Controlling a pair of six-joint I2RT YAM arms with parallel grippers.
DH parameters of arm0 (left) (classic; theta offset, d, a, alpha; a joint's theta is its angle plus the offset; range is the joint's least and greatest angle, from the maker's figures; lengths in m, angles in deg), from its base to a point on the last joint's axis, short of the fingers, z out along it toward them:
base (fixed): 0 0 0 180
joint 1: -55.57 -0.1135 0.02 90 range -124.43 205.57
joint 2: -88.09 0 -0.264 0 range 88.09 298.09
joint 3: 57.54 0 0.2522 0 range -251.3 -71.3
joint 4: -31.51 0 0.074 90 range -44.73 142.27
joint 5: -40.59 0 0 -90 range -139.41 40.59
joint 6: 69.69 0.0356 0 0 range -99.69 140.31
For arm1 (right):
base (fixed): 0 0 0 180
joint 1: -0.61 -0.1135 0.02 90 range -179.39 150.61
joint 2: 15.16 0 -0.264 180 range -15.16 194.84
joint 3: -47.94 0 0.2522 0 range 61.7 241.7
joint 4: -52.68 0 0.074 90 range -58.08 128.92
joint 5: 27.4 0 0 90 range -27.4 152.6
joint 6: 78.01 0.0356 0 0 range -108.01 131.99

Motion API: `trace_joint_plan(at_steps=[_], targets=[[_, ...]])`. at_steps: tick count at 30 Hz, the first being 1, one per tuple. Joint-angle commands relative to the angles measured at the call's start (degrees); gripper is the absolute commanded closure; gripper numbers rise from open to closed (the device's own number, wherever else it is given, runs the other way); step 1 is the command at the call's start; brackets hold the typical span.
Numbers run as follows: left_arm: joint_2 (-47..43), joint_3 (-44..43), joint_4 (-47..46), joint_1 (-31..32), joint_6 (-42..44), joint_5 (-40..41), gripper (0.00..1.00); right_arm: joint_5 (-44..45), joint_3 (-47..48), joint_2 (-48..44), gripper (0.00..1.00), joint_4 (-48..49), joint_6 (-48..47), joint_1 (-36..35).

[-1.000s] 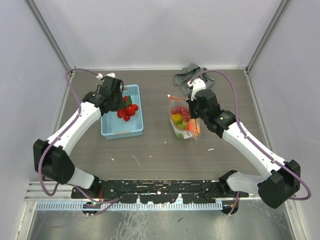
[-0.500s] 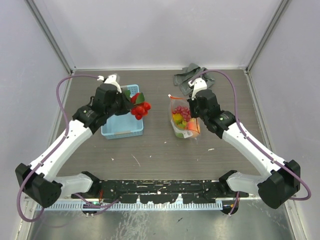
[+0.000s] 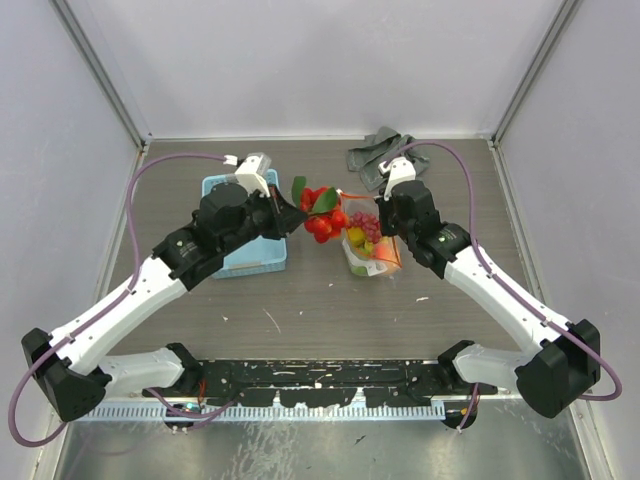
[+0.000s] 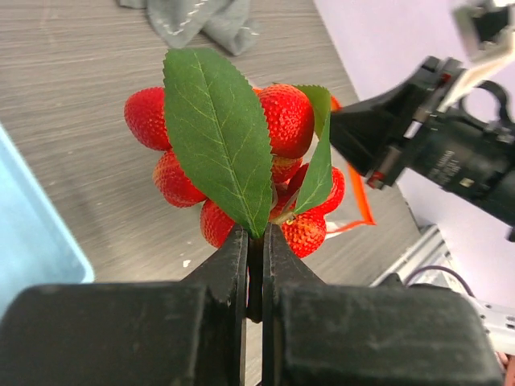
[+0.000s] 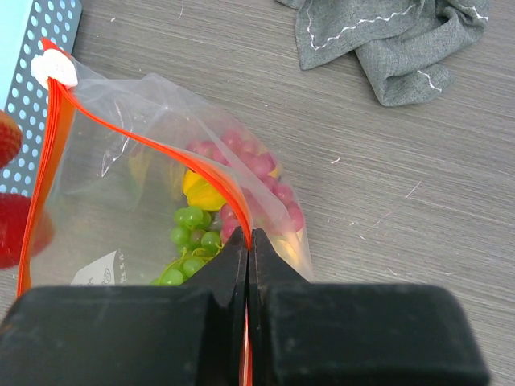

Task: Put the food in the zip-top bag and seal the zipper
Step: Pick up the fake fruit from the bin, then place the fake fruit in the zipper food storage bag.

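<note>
A bunch of red strawberries with green leaves [image 3: 322, 222] hangs in the air just left of the zip-top bag [image 3: 368, 250]. My left gripper [image 3: 298, 212] is shut on the bunch's stem; in the left wrist view the jaws [image 4: 255, 237] pinch the base of the big leaf, with the strawberries [image 4: 286, 121] beyond them. My right gripper [image 5: 248, 237] is shut on the bag's red-orange zipper [image 5: 161, 145] and holds the mouth of the bag [image 5: 105, 201] open. Inside lie green grapes [image 5: 189, 229], purple grapes [image 5: 257, 165] and a yellow lemon [image 5: 201, 191].
The light blue basket [image 3: 262, 258] sits left of the bag, partly under my left arm. A crumpled grey cloth [image 3: 375, 155] lies at the back behind the bag. Bare wooden tabletop lies in front of both.
My left arm has lifted the strawberries out of the basket and carried them right, up to the bag's mouth. The right arm and the bag have stayed put.
</note>
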Motion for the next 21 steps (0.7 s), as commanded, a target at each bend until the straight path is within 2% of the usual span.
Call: trace_joint_plan(at_steps=[1, 11, 21], targets=[[-2.75, -0.43, -11.51, 1.82, -1.46, -2.16, 1.0, 0.63, -0.13, -2.08, 1.0, 3.59, 1.31, 0.09], [-3.01, 0.42, -19.86, 4.13, -4.48, -6.71, 1.0, 0.08, -0.52, -2.65, 1.0, 3.75, 1.66, 0.05], [-0.48, 1.99, -21.61, 4.98, -6.62, -7.34, 1.0, -0.09, -0.83, -2.98, 1.0, 4.1, 2.09, 0.12]])
